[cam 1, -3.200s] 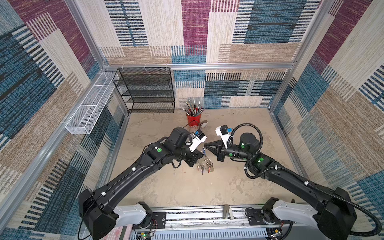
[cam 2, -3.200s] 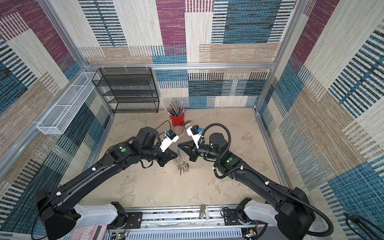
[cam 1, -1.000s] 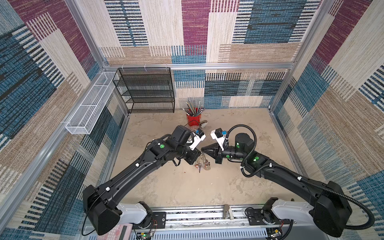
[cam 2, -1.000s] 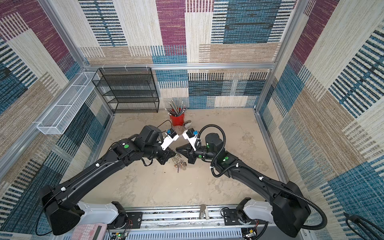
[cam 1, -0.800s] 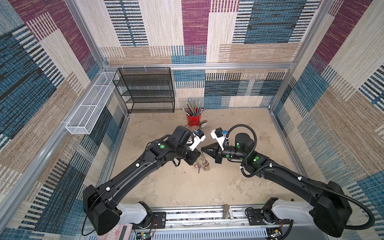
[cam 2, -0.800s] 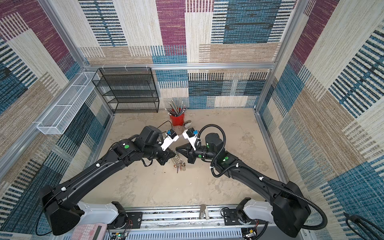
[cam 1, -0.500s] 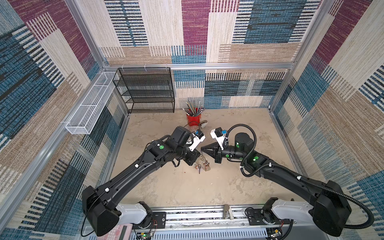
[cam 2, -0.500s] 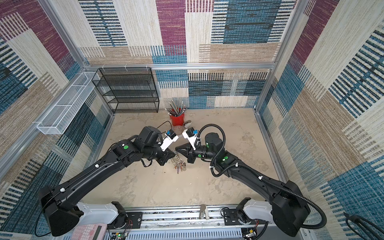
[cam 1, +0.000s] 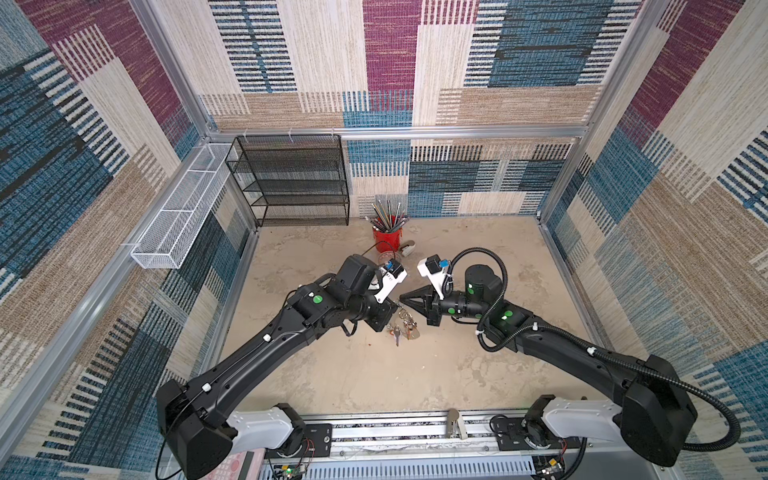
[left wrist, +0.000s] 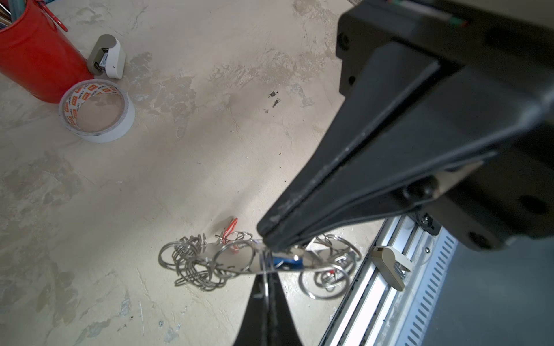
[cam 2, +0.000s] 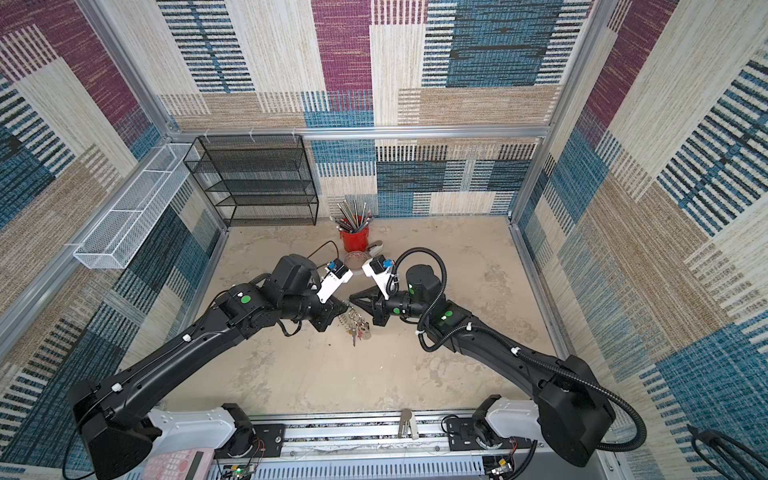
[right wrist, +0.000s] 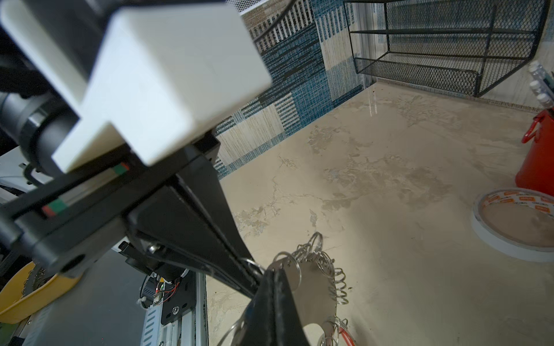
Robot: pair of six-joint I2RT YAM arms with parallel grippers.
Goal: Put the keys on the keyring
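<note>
The keyring (left wrist: 239,260), a flat gray plate edged with several silver split rings, is held between both grippers near the table's middle, also visible in both top views (cam 1: 406,324) (cam 2: 356,322). My right gripper (right wrist: 271,274) is shut on the plate's edge. My left gripper (left wrist: 266,274) is shut on one thin split ring at that same edge, its tip almost touching the right one (cam 1: 400,300). A blue tag (left wrist: 287,261) shows behind the plate and a red tag (left wrist: 230,225) at the far side. The keys (cam 1: 397,336) dangle below the plate, too small to tell apart.
A white tape roll (left wrist: 97,115), a small stapler (left wrist: 106,57) and a red cup of pens (cam 1: 387,239) stand just behind the grippers. A black mesh shelf (cam 1: 291,183) is at the back left, a white wire basket (cam 1: 183,208) on the left wall. A metal rail (cam 1: 415,432) runs along the front.
Since three seconds ago both grippers and the keyring have shifted slightly left. Over the last second both arms shift slightly.
</note>
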